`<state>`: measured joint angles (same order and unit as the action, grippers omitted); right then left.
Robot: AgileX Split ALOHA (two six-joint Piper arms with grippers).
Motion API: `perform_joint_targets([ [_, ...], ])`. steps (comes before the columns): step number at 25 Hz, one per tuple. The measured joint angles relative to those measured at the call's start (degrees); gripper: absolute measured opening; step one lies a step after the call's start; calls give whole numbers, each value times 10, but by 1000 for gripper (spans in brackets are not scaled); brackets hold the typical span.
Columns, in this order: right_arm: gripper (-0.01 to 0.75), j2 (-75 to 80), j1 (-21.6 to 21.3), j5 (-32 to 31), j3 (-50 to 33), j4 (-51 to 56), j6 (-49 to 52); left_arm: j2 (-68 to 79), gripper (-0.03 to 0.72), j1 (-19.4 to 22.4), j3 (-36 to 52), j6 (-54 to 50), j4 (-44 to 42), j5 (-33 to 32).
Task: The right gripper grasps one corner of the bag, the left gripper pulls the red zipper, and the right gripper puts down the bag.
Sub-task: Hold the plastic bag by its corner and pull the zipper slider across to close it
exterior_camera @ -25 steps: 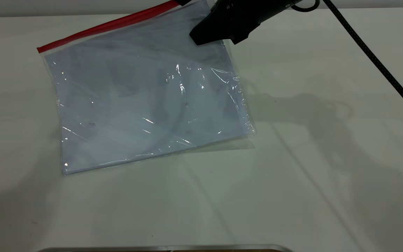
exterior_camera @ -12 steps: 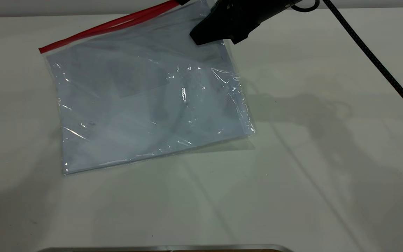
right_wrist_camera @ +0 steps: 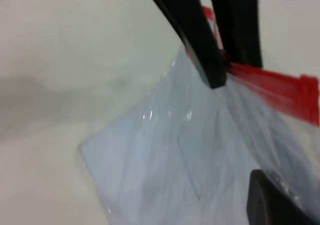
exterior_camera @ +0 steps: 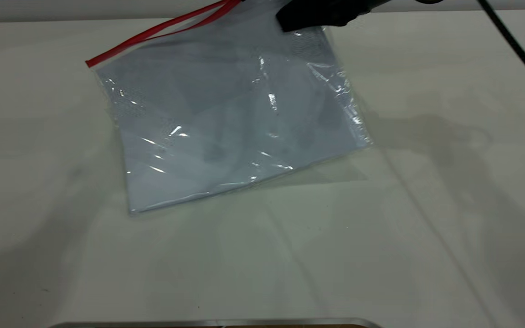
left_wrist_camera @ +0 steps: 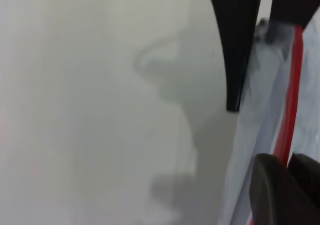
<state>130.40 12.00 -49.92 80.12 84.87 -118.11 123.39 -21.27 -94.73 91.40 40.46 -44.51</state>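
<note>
The bag point(exterior_camera: 230, 123) is held up by its far right corner, which is pinched in the right hand point(exterior_camera: 290, 23) at the top edge of the exterior view; its near edge hangs above the table point(exterior_camera: 426, 205), so the pouch slopes down toward the camera. In the right wrist view the two black fingers point(right_wrist_camera: 200, 50) are seen closed on the plastic just beside the red zipper point(exterior_camera: 162, 29). The zipper's long axis runs from the held corner down and away to the bag's left corner, and the two red tracks are seen parted near the held end, so part of the mouth is judged open. In the left wrist view the left hand point(left_wrist_camera: 260, 30) is right at the red strip point(left_wrist_camera: 290, 115), with one finger point(left_wrist_camera: 235, 45) beside it; whether it is clamped on the slider cannot be told. The pull is judged to run along the strip, away from the right hand
</note>
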Motion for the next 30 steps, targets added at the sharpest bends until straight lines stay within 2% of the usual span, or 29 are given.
perform_joint_targets([
  [5, 34, -2, -29, -33, 0, 0, 1, 1, 60, 0, 0, -1, -9, 8],
  [16, 34, -4, -69, -42, 0, -1, 12, 1, 60, 0, 0, -101, -130, 7],
  [30, 34, -4, -155, -24, 0, 1, 41, 1, 61, 0, 0, -207, -271, -54],
])
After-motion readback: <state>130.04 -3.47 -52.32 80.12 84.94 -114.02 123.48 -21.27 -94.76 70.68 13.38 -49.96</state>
